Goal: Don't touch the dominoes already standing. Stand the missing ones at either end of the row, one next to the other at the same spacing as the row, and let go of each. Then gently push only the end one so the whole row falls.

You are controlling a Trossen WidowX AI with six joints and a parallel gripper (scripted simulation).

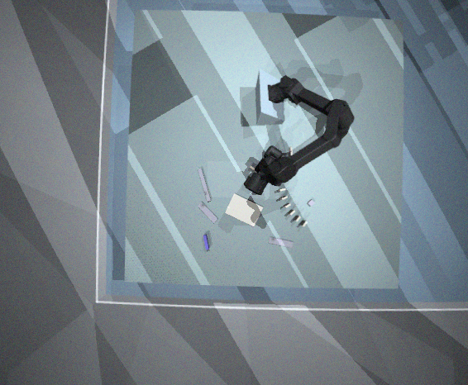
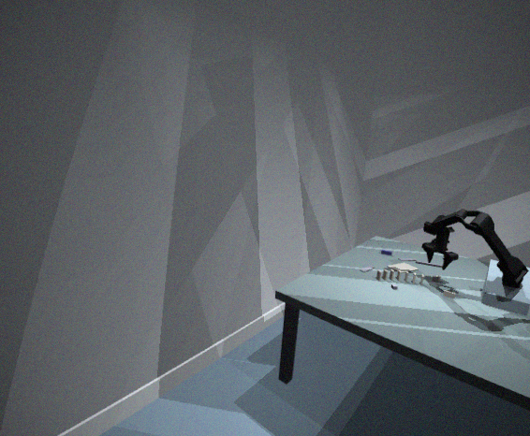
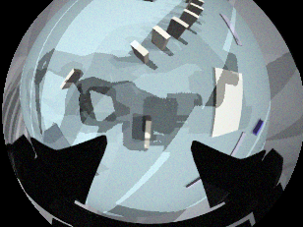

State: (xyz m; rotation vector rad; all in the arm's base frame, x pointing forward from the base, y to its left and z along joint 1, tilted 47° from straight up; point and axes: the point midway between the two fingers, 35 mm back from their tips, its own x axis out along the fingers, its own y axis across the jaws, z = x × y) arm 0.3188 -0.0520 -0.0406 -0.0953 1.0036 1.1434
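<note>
Several cream dominoes stand upright in a slightly curved row (image 1: 286,206) (image 2: 393,275) (image 3: 159,38), evenly spaced. One loose domino (image 1: 291,150) (image 2: 449,294) (image 3: 72,79) lies off the row's end that is nearer the arm's base. A second loose domino (image 1: 251,168) (image 3: 148,134) lies to the side of that end; in the wrist view it shows between and beyond the fingertips. My gripper (image 2: 437,265) (image 3: 150,143) is open and empty, pointing down, above the table near the second loose domino. In the top view the arm hides the fingers.
A flat cream slab (image 1: 242,209) (image 2: 403,267) (image 3: 227,102) lies beside the row. Thin lilac strips (image 1: 204,183) (image 1: 208,212) (image 1: 280,242), a blue block (image 1: 206,242) (image 2: 386,253) (image 3: 258,127) and a small lilac cube (image 1: 310,202) (image 2: 394,286) lie around it. The arm's pale base block (image 1: 266,99) stands behind.
</note>
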